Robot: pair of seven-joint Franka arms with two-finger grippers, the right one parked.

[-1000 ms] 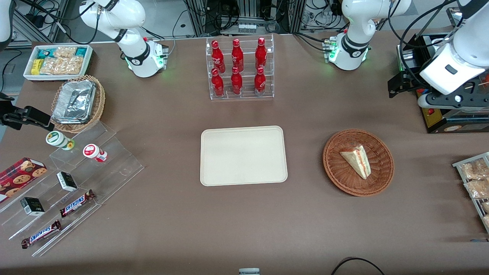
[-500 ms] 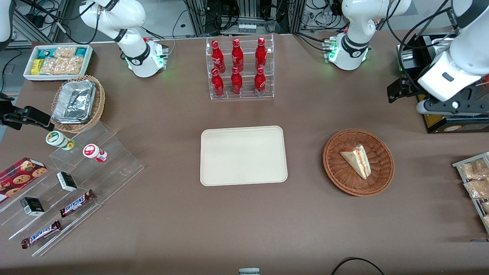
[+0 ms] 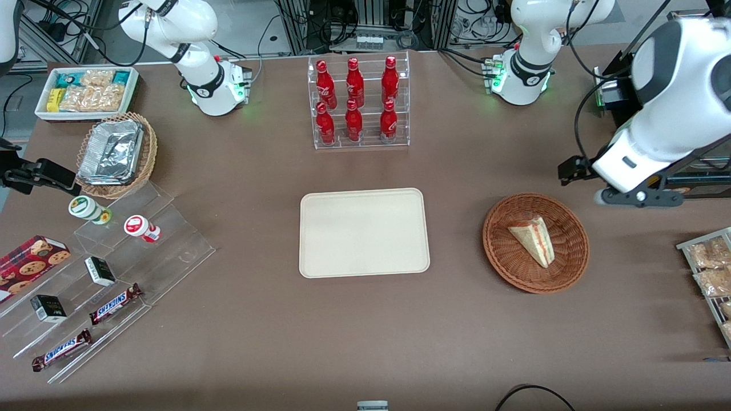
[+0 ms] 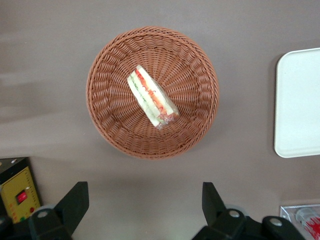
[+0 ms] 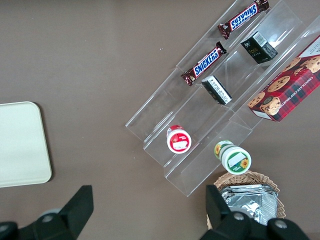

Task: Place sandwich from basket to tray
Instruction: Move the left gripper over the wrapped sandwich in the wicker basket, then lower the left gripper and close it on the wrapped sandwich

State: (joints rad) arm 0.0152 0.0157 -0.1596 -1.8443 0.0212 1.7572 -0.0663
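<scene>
Front view: the claw (image 3: 577, 171), fingers wide apart and holding nothing, hovers at the basket's (image 3: 505, 260) 1 o'clock. Lower it astride the sandwich (image 3: 534, 240), squeezing across its 2 bread faces.

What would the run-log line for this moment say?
phase: approach | gripper: open, above table beside basket | sandwich: in basket | tray: bare

The basket (image 4: 152, 92) is reddish-brown wicker, woven in tight concentric rings. In it, the sandwich (image 4: 152, 96) shows pale bread with red, pink and green stripes along its cut edge. The tray (image 3: 364, 232) is plain cream-beige. The worktop (image 3: 365, 319) is flat, dull brown. Black fingers (image 4: 75, 202) mark the hand (image 4: 145, 206), which hangs above the worktop just beside the basket, fingers spread wide.
</scene>
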